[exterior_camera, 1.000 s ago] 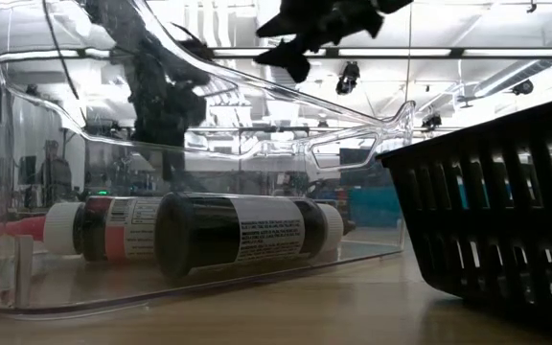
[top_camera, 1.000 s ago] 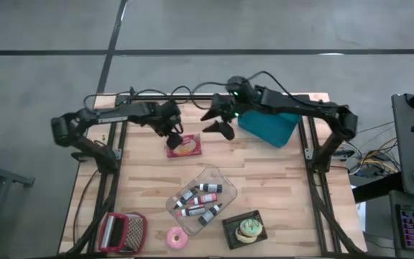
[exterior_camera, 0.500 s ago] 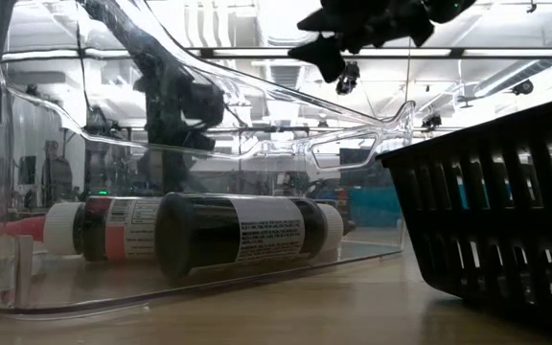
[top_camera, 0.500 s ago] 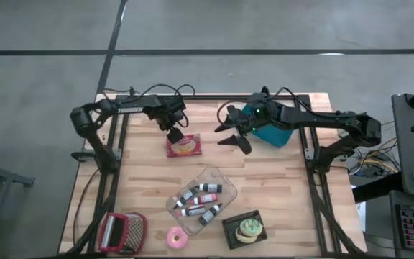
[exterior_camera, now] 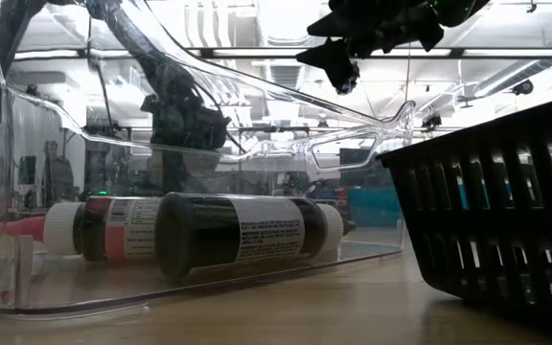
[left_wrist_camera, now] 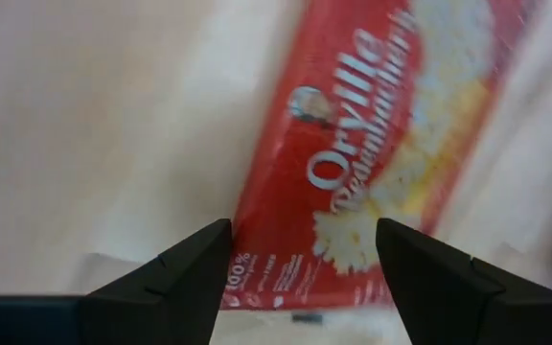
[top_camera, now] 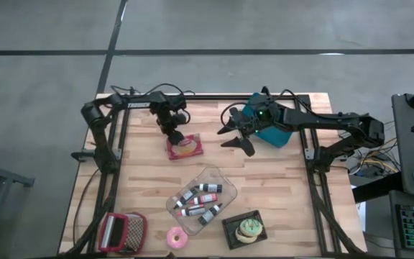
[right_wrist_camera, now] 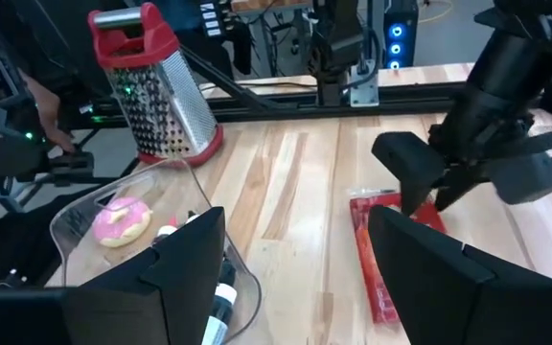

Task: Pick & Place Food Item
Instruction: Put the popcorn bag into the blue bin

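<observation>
A red popcorn packet [top_camera: 185, 147] lies flat on the wooden table at far centre-left, and it also fills the left wrist view [left_wrist_camera: 372, 163]. My left gripper [top_camera: 175, 135] hangs open just over the packet's far left corner, pointing steeply down, with the packet's end showing between its fingers [left_wrist_camera: 300, 273]. My right gripper [top_camera: 231, 132] is open in the air to the packet's right, in front of a teal box [top_camera: 273, 128], with nothing between its fingers [right_wrist_camera: 300, 278]. It faces the left gripper [right_wrist_camera: 468, 158] and the packet [right_wrist_camera: 377, 264].
A clear bin [top_camera: 200, 200] of small bottles stands at the table's middle. Along the near edge are a red-handled grater [top_camera: 123, 232], a pink donut [top_camera: 176, 237] and a black basket [top_camera: 244, 229] holding a green-iced pastry. Bare wood lies between the packet and the bin.
My left gripper has sunk toward the popcorn packet and tipped more steeply downward, staying open. My right gripper has moved toward the table's right edge and a little lower, away from the packet, and is still open. The packet has turned slightly.
</observation>
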### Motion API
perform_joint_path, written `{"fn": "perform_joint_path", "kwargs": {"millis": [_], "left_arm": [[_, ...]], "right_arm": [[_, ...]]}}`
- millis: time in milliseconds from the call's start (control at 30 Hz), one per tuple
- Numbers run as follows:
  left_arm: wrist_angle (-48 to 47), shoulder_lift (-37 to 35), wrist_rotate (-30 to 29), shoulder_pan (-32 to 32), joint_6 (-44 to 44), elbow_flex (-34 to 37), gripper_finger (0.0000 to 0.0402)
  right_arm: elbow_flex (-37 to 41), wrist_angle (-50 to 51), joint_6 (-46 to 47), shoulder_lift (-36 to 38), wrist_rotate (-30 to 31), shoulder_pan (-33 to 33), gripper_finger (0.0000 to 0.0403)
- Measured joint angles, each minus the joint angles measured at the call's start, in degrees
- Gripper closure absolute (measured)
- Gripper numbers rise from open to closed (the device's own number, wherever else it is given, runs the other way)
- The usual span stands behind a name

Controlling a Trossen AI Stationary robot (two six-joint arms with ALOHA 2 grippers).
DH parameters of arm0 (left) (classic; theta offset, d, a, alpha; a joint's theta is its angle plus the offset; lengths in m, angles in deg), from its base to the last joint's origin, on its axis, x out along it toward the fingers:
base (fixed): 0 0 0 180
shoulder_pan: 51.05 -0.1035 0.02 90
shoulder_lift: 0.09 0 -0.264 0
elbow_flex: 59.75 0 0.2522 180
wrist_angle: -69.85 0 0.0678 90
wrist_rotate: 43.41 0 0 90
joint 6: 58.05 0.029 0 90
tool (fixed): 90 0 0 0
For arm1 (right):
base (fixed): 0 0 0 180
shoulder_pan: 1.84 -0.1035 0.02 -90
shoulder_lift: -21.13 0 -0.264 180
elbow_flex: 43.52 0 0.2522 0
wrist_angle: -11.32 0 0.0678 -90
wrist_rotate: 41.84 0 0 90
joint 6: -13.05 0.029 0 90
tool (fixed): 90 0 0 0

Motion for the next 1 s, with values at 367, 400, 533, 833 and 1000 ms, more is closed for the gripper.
{"fn": "perform_joint_path", "kwargs": {"millis": [367,400,533,833,1000], "left_arm": [[-2.52,0.76,17.85,-0.17,3.09,-0.79,0.0138],[-2.49,0.76,18.12,-0.17,3.05,-0.79,0.0138],[-2.48,0.66,12.39,-0.45,1.93,-2.23,0.0138],[-1.8,1.18,2.4,-0.41,-0.26,-3.94,0.0138],[-1.87,2.67,0.31,-0.25,-1.21,-2.84,0.0138]], "right_arm": [[0.02,-0.09,0.03,0.23,0.02,0.13,0.015],[0.02,-0.09,0.03,0.23,0.02,0.21,0.015],[0.02,-0.13,-0.13,0.23,0.04,0.19,0.0149],[0.02,-0.09,-1.05,0.23,0.05,0.17,0.0149],[-0.05,-0.04,-1.55,0.23,0.07,0.17,0.0149]]}}
